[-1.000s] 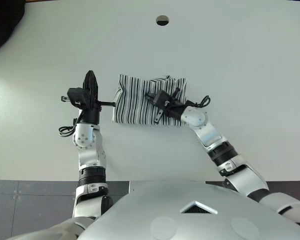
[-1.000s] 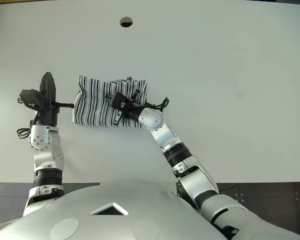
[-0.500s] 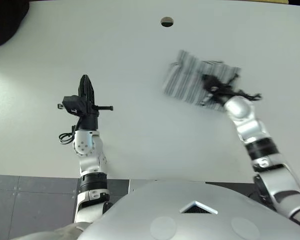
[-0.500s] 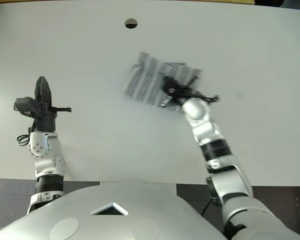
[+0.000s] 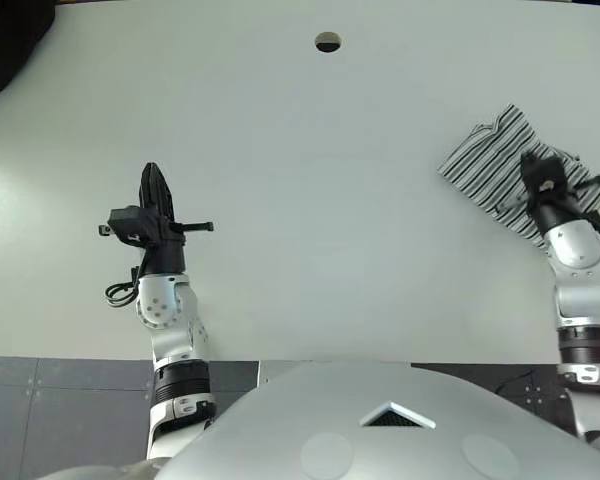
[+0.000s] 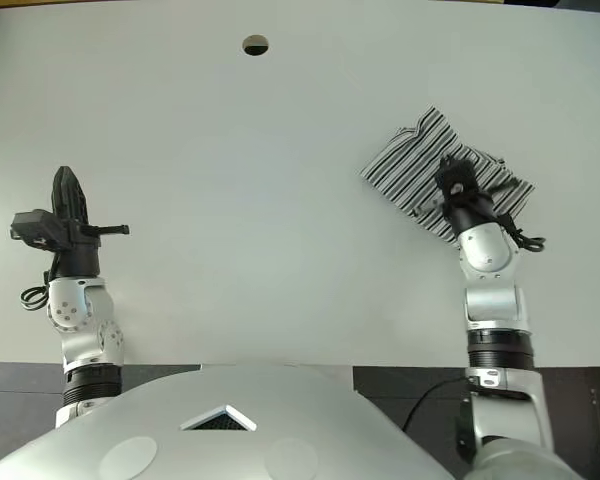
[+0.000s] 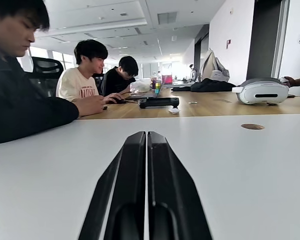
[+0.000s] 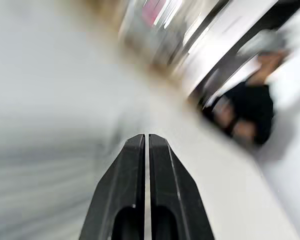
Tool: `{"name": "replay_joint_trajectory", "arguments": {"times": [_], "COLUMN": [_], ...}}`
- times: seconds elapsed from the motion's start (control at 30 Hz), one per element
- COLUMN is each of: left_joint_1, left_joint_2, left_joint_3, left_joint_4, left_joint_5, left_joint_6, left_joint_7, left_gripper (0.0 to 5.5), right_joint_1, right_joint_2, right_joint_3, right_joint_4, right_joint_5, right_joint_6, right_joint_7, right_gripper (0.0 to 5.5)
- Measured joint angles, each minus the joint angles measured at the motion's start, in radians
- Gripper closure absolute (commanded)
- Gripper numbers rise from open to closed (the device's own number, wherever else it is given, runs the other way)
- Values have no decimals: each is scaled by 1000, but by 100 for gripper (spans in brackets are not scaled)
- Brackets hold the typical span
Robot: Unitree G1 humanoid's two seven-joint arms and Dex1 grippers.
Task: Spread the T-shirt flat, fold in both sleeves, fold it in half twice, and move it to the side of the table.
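The folded T-shirt of black-and-white striped fabric [image 5: 485,165] lies on the right part of the white surface [image 5: 310,170]. The right pincer [image 5: 531,163] is set on its top, the two black fingers pressed together. The left pincer [image 5: 151,175], likewise pressed together and holding nothing, stands well apart over the left part of the surface, pointing toward the far side, where there is a small round hole [image 5: 327,42].

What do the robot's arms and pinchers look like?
The left arm and right arm are shiny silver-white tubes with black ring joints. Each ends in long, pointed black jaws, with a small black box and looping black cables at the wrist.
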Motion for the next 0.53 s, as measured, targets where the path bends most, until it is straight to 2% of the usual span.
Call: {"name": "replay_joint_trajectory", "arguments": {"times": [0.07,0.2,0.27,0.37,0.43,0.53], "left_joint_1": [19,74,94,103,113,160], "left_joint_2": [2,8,10,20,37,45], "left_joint_3": [-5,-6,2,2,3,2], "left_joint_4": [-6,-33,-33,-36,-44,-67], "left_joint_5": [28,57,59,79,85,89], "left_joint_6": [15,23,21,7,-1,1], "left_joint_7": [12,13,20,28,27,21], "left_gripper": [539,539,539,539,539,539], "right_joint_1": [62,246,308,339,361,427], "right_joint_2": [99,205,232,255,270,255], "right_joint_3": [-11,-60,-89,-77,-67,-118], "right_joint_4": [-99,-34,45,78,51,-12], "right_joint_5": [52,85,99,-23,-46,-1], "right_joint_6": [-182,-364,-437,-607,-628,-635], "right_joint_7": [-46,-104,-121,-158,-159,-159], "right_gripper": [536,536,536,536,536,536]}}
